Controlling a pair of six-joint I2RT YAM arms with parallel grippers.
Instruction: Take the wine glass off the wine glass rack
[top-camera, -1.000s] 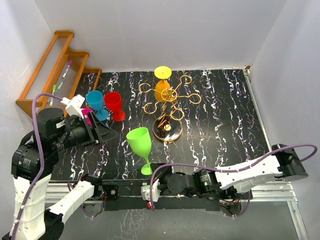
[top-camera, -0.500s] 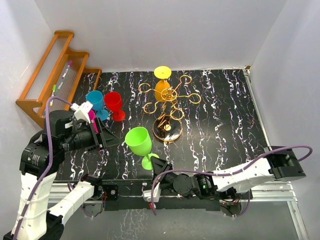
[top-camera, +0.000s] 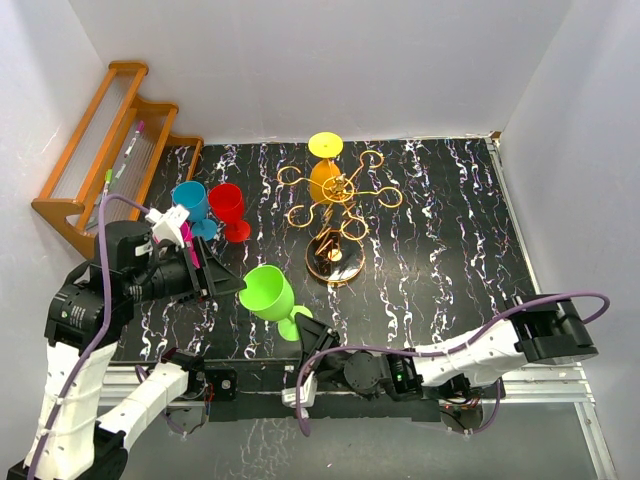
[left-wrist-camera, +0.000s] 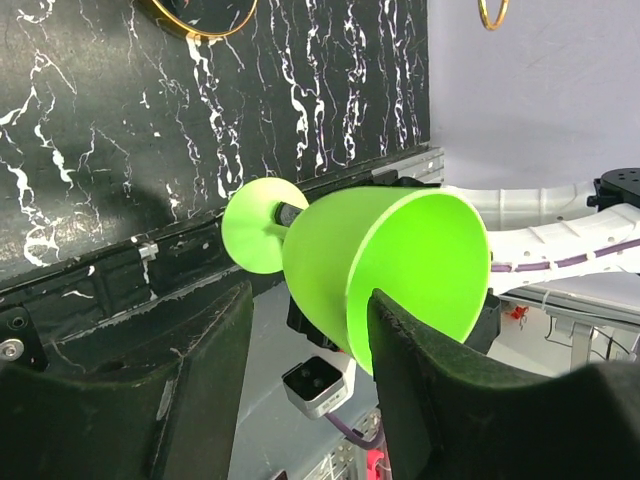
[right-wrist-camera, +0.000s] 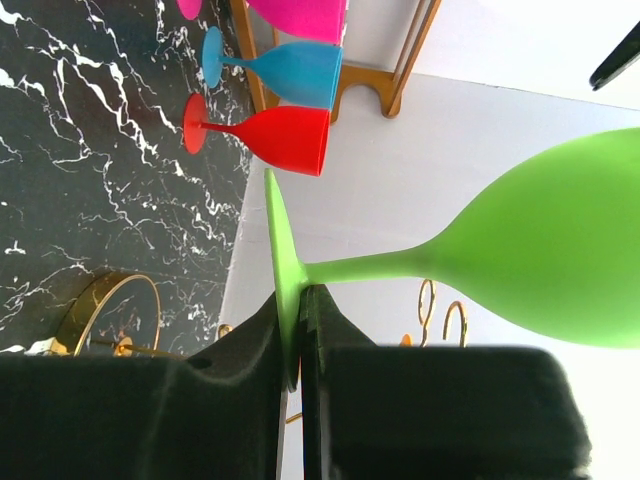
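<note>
Tipped well over, as it already was a second ago: green wine glass (top-camera: 268, 291), bowl leaning toward the left gripper (top-camera: 215, 282), foot pinched edge-on in the right gripper (right-wrist-camera: 297, 335). Clamped tight on that foot, judging by the right wrist view. Left gripper part open, one finger outside the bowl and the other at its mouth, and closer to it than half a second back; cannot tell whether touching yet. Reads as a hand-over under way, right to left, with this glass already clear of the wine glass rack (top-camera: 337, 195). Beyond the right gripper, away from the arm bases: that gold rack, unmoved, with an orange-and-yellow glass (top-camera: 322, 172) hanging from one loop, foot up, so probably more to take off. Just beyond the left gripper: blue glass (top-camera: 190, 200) and red glass (top-camera: 226, 205), upright and side by side, plus a pink glass (top-camera: 184, 232) mostly hidden behind the gripper. Underneath everything: black tabletop (top-camera: 440, 230), glossy, veined with white like marble. Farther out past the left gripper: stepped wooden shelf (top-camera: 110, 140) against the wall. On all three sides, plain white walls (top-camera: 300, 60).
</note>
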